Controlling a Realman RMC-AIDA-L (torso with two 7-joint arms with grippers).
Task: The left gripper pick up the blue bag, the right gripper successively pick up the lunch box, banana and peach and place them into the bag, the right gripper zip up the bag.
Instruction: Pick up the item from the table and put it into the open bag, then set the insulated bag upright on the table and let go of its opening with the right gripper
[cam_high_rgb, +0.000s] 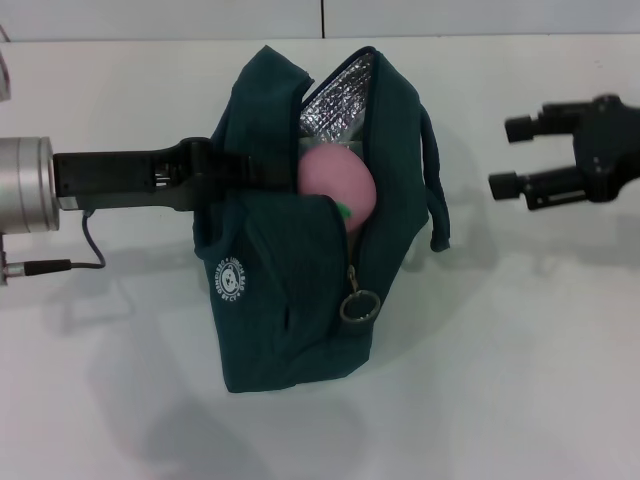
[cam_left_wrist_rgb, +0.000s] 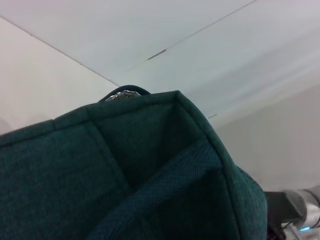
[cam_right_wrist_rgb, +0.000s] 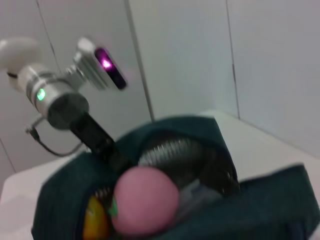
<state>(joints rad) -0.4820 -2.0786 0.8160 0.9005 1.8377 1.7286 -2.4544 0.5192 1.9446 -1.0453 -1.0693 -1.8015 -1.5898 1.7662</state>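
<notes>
A plain white table (cam_high_rgb: 520, 380) carries 1 thing: the blue bag (cam_high_rgb: 290, 320), standing upright.

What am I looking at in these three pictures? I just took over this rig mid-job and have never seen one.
A two-armed robot at a white table. The head view looks down from above; the other two come from wrist cameras. The left gripper reaches in from the left and holds the blue bag by its side. Inside the open top sits the peach, with the banana beside it in the right wrist view. The zipper pull hangs unzipped. The right gripper hovers open to the right, empty.
</notes>
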